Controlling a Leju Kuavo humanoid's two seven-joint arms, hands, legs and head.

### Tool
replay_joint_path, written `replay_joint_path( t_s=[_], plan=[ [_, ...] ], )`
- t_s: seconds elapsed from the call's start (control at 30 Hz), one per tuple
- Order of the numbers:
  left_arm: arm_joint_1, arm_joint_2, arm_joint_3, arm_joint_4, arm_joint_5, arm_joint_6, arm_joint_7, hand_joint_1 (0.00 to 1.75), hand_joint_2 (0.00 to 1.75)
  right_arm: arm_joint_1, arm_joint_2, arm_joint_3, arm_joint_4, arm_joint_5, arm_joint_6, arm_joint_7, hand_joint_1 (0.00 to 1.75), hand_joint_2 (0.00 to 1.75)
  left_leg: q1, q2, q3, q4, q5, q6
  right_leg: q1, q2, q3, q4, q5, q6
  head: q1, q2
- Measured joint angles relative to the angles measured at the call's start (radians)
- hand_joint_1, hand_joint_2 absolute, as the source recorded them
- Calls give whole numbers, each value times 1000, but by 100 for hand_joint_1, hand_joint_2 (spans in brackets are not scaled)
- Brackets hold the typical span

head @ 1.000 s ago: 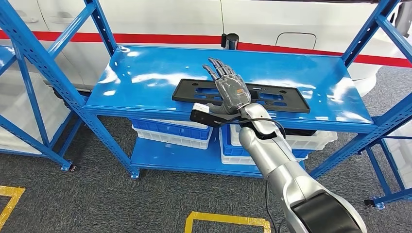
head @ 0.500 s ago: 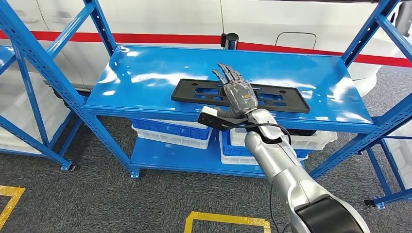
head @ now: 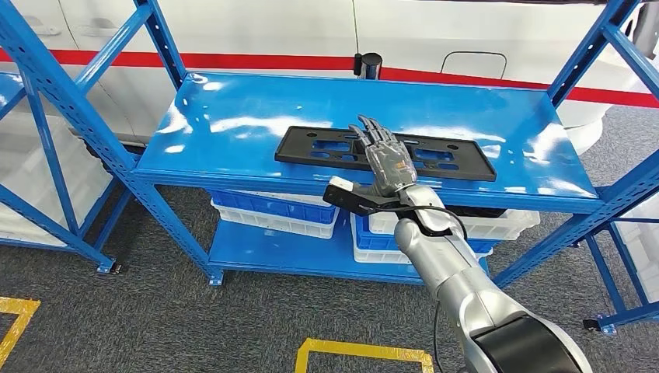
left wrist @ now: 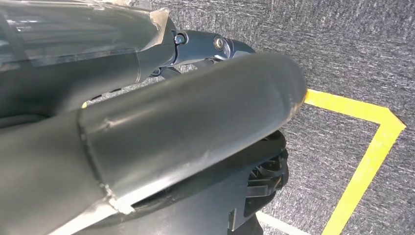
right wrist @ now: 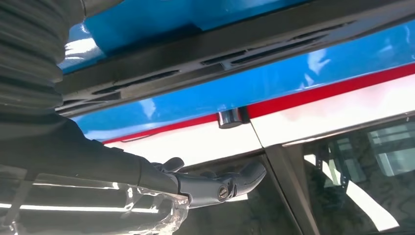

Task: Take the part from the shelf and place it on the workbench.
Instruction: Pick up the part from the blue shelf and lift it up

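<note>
A flat black plastic part (head: 385,153) is seen lying lengthwise on the blue shelf (head: 233,124) at centre frame in the head view. The right hand (head: 386,159) is held over its middle, fingers extended and apart, nothing gripped. The part is judged light, stiff and thin; its near long edge would best be pinched. The left hand's (left wrist: 147,142) finger state cannot be told.
</note>
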Motion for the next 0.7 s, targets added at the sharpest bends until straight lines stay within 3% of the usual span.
replay_joint_path(
  t_s=[0.7],
  plan=[
    [-16,-2,-32,0,-24,-7,12,0,0,-40,-11,-43,70,14,6,85,0,175,0,0,0,0,0,0,0,0,0,0,0,0,0,0]
  ],
)
